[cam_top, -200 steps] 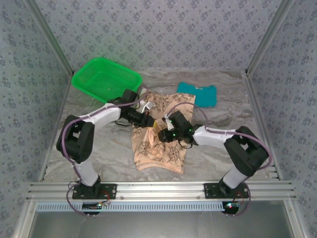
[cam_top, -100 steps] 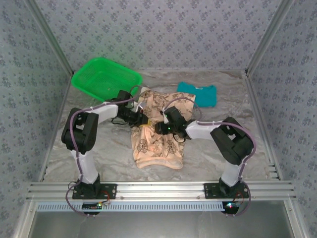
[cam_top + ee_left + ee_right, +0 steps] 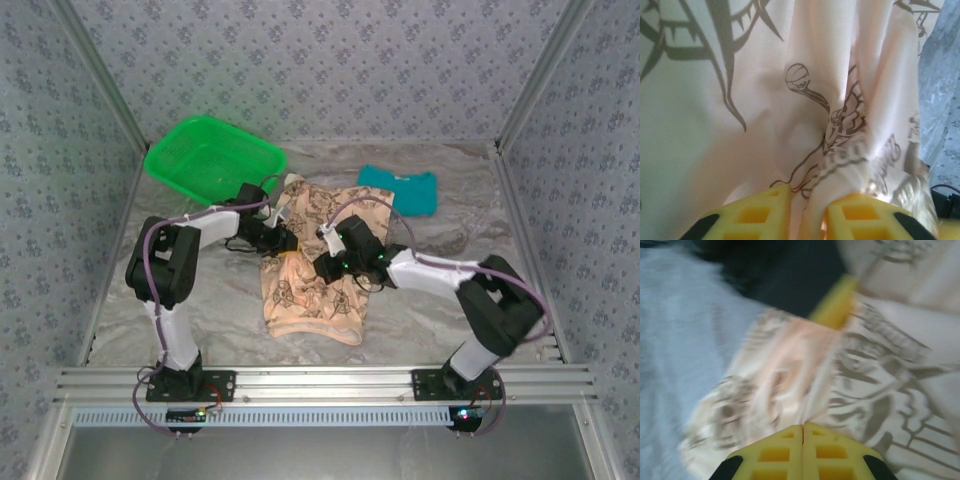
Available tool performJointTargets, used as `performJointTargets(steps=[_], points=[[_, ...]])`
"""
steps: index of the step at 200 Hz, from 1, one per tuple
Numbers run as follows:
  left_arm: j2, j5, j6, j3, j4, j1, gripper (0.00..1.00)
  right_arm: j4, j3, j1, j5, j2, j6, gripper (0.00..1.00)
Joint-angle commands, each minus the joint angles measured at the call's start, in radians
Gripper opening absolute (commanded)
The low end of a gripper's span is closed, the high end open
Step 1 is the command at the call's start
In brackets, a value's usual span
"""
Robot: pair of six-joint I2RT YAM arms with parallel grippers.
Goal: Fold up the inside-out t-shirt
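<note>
One green plastic basket [image 3: 212,158], rectangular with a mesh wall, sits at the far left of the grey marbled counter [image 3: 215,295]. The left fingers [image 3: 760,214], yellow and blocky, stand slightly apart with a soft ridge of cloth between them; whether they bite on it I cannot tell. The single inside-out t-shirt [image 3: 310,305], peach-beige with dark line prints, lies rumpled mid-counter between the two arms. The right fingers [image 3: 830,452] are pressed together, tips against the shirt's blurred edge. One plain teal folded garment [image 3: 400,190] lies far right.
</note>
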Motion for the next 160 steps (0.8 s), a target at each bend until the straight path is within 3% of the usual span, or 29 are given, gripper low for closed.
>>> performJointTargets(steps=[1,30,41,58,115,143,160], points=[[-0.008,-0.027,0.007,-0.015,-0.026,-0.033,0.29,-0.091,-0.067,0.072,-0.064,-0.13,-0.084,0.0],[-0.037,-0.061,0.004,-0.053,-0.015,-0.089,0.39,-0.104,-0.168,0.146,0.019,-0.192,-0.095,0.0],[-0.048,-0.062,-0.011,-0.076,0.0,-0.098,0.41,-0.116,-0.199,0.174,0.062,-0.173,-0.107,0.09],[-0.07,-0.062,-0.024,-0.109,0.008,-0.098,0.43,-0.087,-0.254,0.179,0.07,-0.151,-0.072,0.14],[-0.235,-0.02,-0.004,-0.196,-0.101,-0.102,0.46,-0.145,-0.212,0.094,-0.036,-0.294,-0.011,0.32],[-0.312,-0.004,0.0,-0.208,-0.143,-0.136,0.47,-0.198,-0.146,-0.014,-0.08,-0.237,0.062,0.43],[-0.341,0.002,-0.012,-0.22,-0.129,-0.166,0.47,-0.18,-0.143,-0.018,-0.089,-0.19,0.073,0.47]])
